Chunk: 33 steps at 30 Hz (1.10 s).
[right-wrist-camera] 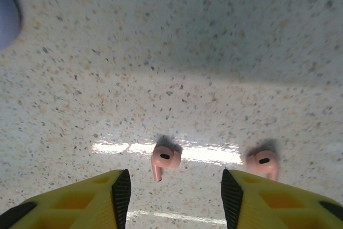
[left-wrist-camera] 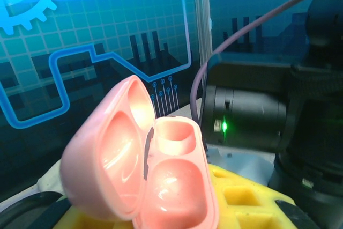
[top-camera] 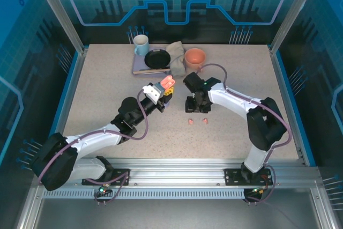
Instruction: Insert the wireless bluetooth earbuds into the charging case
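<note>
My left jaws are clamped on the pink charging case (left-wrist-camera: 144,170), raised with its lid open, I judge so its wells can receive. My right jaws hang half-open and empty over two pink earbuds (right-wrist-camera: 163,159) near the middle of the surface (right-wrist-camera: 161,52), lined up on one to pick it.

No writing or numbers can be read.

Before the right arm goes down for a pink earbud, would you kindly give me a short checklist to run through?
1. Pink case lid open: ok.
2. Case empty inside: ok.
3. Left gripper shut on the case, holding it off the table: ok.
4. Right gripper open: ok.
5. Centre earbud lined up with the right gripper's gap: ok.
6. Other earbud far enough from the descending gripper: cannot tell.
</note>
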{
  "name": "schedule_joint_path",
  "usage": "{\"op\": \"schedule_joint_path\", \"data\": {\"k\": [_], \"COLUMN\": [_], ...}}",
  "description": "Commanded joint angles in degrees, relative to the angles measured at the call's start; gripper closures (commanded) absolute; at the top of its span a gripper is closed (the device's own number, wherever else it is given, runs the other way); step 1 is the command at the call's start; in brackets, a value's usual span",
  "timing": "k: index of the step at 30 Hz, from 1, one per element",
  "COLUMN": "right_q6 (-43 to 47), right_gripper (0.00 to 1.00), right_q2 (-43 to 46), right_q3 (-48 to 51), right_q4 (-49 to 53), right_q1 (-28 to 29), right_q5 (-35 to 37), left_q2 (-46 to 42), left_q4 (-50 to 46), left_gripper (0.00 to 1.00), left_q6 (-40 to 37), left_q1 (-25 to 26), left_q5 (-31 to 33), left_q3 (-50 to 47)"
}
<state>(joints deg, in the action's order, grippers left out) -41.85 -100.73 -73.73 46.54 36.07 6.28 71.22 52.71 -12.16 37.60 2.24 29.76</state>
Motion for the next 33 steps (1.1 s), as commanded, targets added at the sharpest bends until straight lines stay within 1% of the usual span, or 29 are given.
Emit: {"op": "schedule_joint_path", "data": {"k": [1,4,11,21,33], "right_q6": [-6.2,-11.3,-18.2,-20.2,-21.1], "right_gripper": [0.49,0.47,0.46,0.47,0.52], "right_q2": [-1.9,-3.4,-7.2,-10.8,-11.4], "right_q3": [-0.8,-0.5,-0.8,-2.5,-1.5], "right_q4": [3.6,4.0,2.9,1.9,-0.8], "right_q1": [1.7,3.3,4.9,4.8,3.8], "right_q5": [1.6,2.2,2.1,2.7,2.9], "left_q2": [-2.1,-2.9,-4.1,-5.1,-4.7], "left_q4": [2.2,1.9,1.5,0.4,0.1], "left_gripper": [1.00,1.00,1.00,1.00,1.00], "left_q6": [1.3,1.8,2.1,2.0,2.3], "left_q1": [-0.9,-1.2,-1.5,-1.6,-1.7], "left_q5": [1.5,1.1,0.3,-0.5,-1.4], "left_q3": [-1.0,-1.3,-2.0,-2.2,-2.0]}}
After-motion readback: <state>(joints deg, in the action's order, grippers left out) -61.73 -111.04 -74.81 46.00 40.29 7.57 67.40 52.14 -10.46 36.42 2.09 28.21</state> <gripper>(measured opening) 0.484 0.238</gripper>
